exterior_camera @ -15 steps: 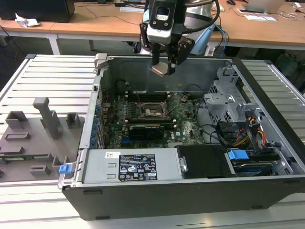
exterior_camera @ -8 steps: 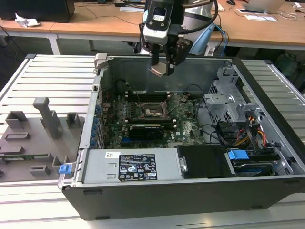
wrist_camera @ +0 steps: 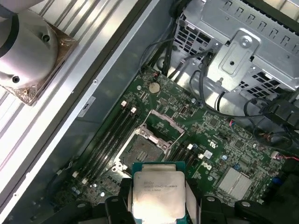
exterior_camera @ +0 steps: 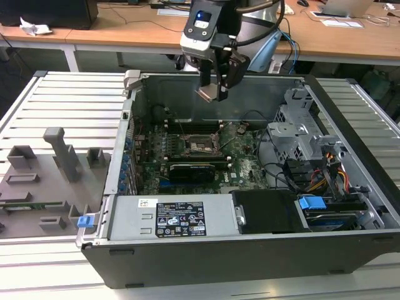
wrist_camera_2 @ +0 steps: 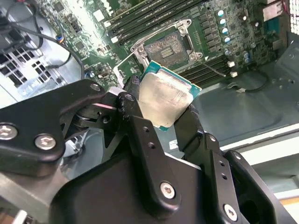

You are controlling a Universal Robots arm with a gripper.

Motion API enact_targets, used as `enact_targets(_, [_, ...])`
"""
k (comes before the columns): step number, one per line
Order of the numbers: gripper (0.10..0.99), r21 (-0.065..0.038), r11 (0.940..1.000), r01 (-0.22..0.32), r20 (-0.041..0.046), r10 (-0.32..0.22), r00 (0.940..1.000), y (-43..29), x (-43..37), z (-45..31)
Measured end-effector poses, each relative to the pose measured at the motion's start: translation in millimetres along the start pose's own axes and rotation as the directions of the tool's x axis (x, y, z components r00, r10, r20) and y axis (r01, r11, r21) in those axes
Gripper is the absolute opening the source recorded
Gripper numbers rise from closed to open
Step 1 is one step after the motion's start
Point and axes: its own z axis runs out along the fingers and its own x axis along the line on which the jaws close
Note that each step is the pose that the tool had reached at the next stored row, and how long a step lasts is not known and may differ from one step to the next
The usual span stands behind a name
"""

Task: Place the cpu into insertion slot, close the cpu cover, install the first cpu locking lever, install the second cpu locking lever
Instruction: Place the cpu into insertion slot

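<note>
jaws clamp the cpu (wrist_camera_2: 166,100) between them, slot (wrist_camera: 142,151) well below; it should go in level, corners matched, unforced.

Nothing is showing clearly enough to be read. A black-and-white label (exterior_camera: 180,219) and a small white sticker (exterior_camera: 147,202) are sitting on the grey power supply (exterior_camera: 128,220). Faint lines of lettering are running across the metal top of the cpu (wrist_camera: 158,193), too small to make out.
</note>
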Motion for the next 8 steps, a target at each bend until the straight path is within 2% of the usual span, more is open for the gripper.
enact_targets(3, [0.541,0.0,0.9997,-0.024,0.0021,0.024,0.9997,-0.1,0.0,1.5])
enact_targets(8, [0.541,0.0,0.9995,-0.031,0.0044,0.031,0.9995,-1.3,-0.2,12.3])
